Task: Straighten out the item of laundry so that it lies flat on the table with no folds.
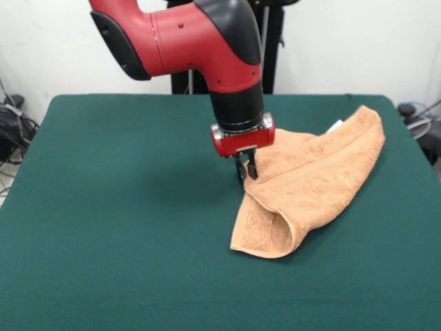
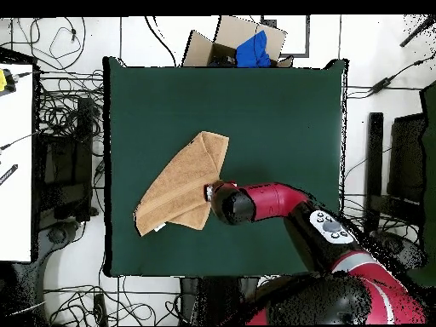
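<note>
The light orange-tan towel (image 1: 310, 183) lies on the right half of the dark green table (image 1: 110, 207). It is folded over on itself, with a rounded fold at its near left end, and its small white tag (image 1: 335, 125) shows at the far edge. My gripper (image 1: 247, 171) points straight down at the towel's left edge, with its fingers close together and pinching the cloth there. In the overhead view the towel (image 2: 174, 194) lies diagonally on the table's (image 2: 281, 111) left half. The red arm's wrist covers my gripper (image 2: 213, 192) at the towel's right edge.
A cardboard box (image 2: 243, 43) with blue cloth in it sits beyond the table's top edge in the overhead view. Cables cover the floor around the table. A white surface (image 2: 15, 153) stands at the left. Dark equipment stands at the right.
</note>
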{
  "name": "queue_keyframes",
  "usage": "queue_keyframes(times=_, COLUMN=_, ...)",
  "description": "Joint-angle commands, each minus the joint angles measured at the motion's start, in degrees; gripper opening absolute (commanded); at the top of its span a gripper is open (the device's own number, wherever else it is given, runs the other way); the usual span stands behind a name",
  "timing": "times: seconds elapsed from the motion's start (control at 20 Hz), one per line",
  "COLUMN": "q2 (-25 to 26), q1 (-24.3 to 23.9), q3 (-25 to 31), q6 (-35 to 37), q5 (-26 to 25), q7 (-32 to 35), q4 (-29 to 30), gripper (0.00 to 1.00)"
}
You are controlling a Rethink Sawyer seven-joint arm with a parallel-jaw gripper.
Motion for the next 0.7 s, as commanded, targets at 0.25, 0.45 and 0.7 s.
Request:
queue_keyframes(times=0.25, q2=0.5, q1=16.6, q3=-18.0, q6=0.2, q5=8.8, q7=17.1, q4=-5.0, gripper=0.00)
queue_keyframes(times=0.45, q2=0.3, q1=16.8, q3=-17.9, q6=-0.8, q5=10.5, q7=15.4, q4=-4.5, gripper=0.00)
queue_keyframes(times=0.7, q2=-0.7, q1=18.1, q3=-18.5, q6=-1.6, q5=12.8, q7=14.5, q4=-3.1, gripper=0.00)
